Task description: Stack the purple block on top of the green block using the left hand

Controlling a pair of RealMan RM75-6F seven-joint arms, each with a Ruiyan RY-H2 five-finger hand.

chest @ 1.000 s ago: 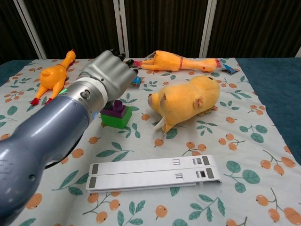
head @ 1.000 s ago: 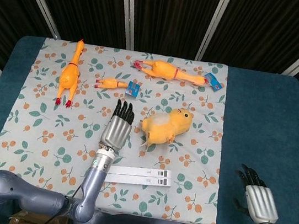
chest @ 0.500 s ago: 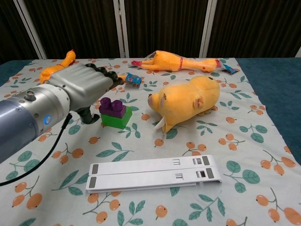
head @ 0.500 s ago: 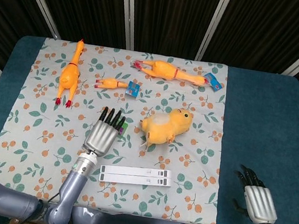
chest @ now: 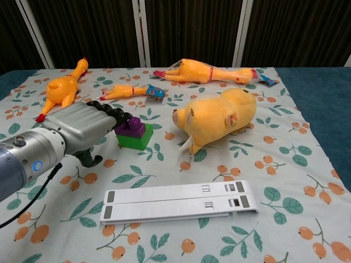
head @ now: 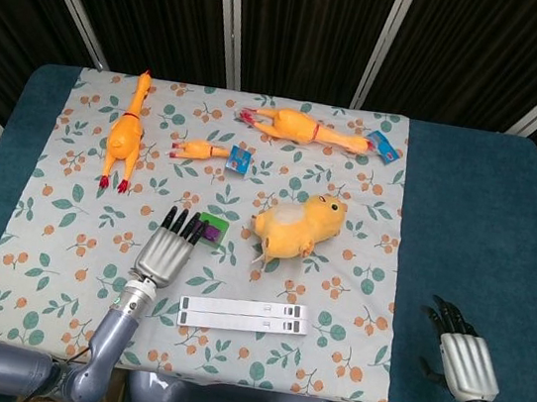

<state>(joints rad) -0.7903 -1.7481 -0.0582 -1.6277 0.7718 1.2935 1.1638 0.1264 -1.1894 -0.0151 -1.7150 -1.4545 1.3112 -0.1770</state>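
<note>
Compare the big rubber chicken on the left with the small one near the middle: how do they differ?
The big rubber chicken is much larger and lies lengthwise away from the robot; the small rubber chicken lies crosswise with a blue tag at one end. Both are orange-yellow and lie flat on the cloth.

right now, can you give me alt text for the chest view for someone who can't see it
A purple block sits on a green block on a floral tablecloth, with the left robot hand open just beside them. A plump yellow chick toy lies to the right, rubber chickens behind, and a flat white stand in front.
</note>
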